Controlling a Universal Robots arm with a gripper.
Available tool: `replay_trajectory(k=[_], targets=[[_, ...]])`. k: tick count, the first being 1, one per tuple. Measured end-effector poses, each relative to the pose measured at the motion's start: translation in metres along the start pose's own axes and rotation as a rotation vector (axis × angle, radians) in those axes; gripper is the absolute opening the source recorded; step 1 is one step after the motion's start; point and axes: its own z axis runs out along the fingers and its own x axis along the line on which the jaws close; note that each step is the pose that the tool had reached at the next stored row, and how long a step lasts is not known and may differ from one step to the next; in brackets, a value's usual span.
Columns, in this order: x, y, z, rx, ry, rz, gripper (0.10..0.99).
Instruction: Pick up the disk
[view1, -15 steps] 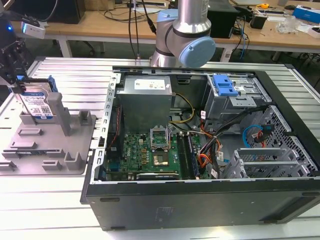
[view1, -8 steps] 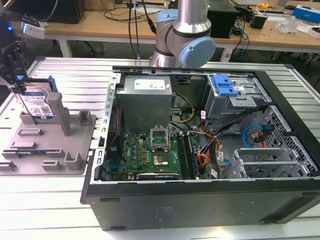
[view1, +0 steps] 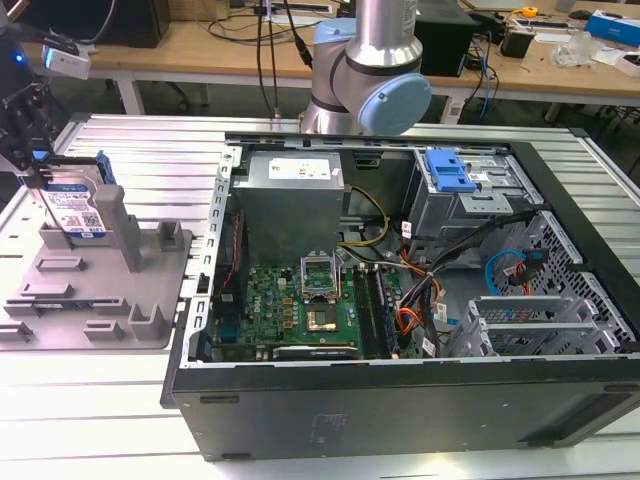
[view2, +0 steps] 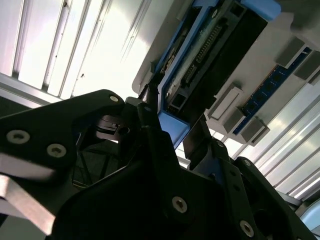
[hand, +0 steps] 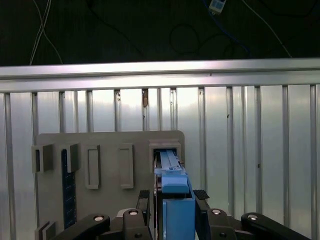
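Looking at the exterior view first, my gripper sits at the far left of the frame, its dark fingers coming down onto the disk, which stands upright on edge in the grey fixture on the slatted metal table. The disk's white-and-blue label faces the camera, and a grey post of the fixture rises just beside it. An open computer case fills the centre and right of the frame, with a blue bracket in its upper right bay.

In the second wrist view, my black fingers reach up from the lower half of the frame and press against the blue rail of the disk at the upper centre.

In the first wrist view, the disk stands at the bottom centre, pinched between my gripper pads, with the grey fixture beneath it.
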Motion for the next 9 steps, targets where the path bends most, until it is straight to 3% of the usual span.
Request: replay_trajectory(k=[5, 7, 9], targets=[[0.0, 0.0, 0.0002, 0.0, -0.0001, 0.0, 0.459], [0.0001, 0.0, 0.0002, 0.0, 0.0, 0.0, 0.376], [0.0001, 0.0, 0.0003, 0.0, 0.0, 0.0, 0.365]])
